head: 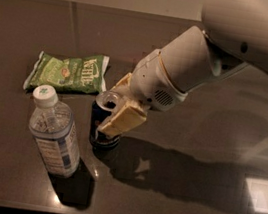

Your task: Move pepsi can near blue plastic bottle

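- Gripping the can [100, 136], the tool [117, 101] sits at the bottle's [55, 139] three o'clock.
- Placing looks nearly done; next, release gently and lift straight clear.

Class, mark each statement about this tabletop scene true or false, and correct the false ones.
1. The two-finger gripper clasps the small dark blue aluminium pepsi can. True.
2. The clear plastic water bottle with the blue-and-white label lies on its side. False: it stands upright, with its white cap on.
3. The flat green chip bag lies farther back on the dark table than the bottle. True.
4. In the picture the can is left of the bottle. False: it is right of the bottle, close beside it.
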Motion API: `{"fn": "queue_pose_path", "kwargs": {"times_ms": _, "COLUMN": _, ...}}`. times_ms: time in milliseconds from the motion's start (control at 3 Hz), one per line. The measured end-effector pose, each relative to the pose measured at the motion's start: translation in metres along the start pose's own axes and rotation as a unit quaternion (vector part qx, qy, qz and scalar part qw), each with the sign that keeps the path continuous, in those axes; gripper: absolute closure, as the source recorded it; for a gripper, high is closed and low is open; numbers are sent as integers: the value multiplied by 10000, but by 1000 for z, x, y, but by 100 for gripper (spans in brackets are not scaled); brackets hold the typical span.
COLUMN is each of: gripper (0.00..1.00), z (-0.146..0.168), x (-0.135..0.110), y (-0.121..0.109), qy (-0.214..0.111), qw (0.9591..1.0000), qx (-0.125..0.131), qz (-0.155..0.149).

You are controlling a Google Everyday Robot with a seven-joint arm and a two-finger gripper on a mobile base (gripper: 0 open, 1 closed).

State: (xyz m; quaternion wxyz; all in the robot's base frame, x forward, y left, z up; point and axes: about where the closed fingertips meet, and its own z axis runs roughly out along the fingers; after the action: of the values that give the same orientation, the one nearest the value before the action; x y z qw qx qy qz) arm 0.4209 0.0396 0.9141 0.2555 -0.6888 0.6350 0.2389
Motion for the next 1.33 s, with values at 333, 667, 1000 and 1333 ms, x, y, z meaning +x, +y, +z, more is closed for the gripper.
{"fn": "queue_pose_path", "kwargs": {"times_ms": 333, "gripper": 84, "z": 8, "x": -2, "y": 9, "qy": 103, "qw": 9998, "qx": -102, "qz": -169}}
{"fn": "queue_pose_path", "kwargs": {"times_ms": 667, "gripper": 60, "z": 12, "x": 1, "y": 12, "qy": 201, "qw": 9994, "qx": -146, "qz": -254}}
{"fn": "queue_pose_path", "kwargs": {"times_ms": 1000, "gripper": 38, "z": 13, "x": 5, "y": 13, "qy": 224, "qw": 9993, "qx": -140, "qz": -272}}
{"fn": "queue_pose_path", "kwargs": {"times_ms": 1333, "gripper": 14, "z": 12, "x": 8, "y": 13, "qy": 258, "qw": 9991, "qx": -98, "qz": -314}}
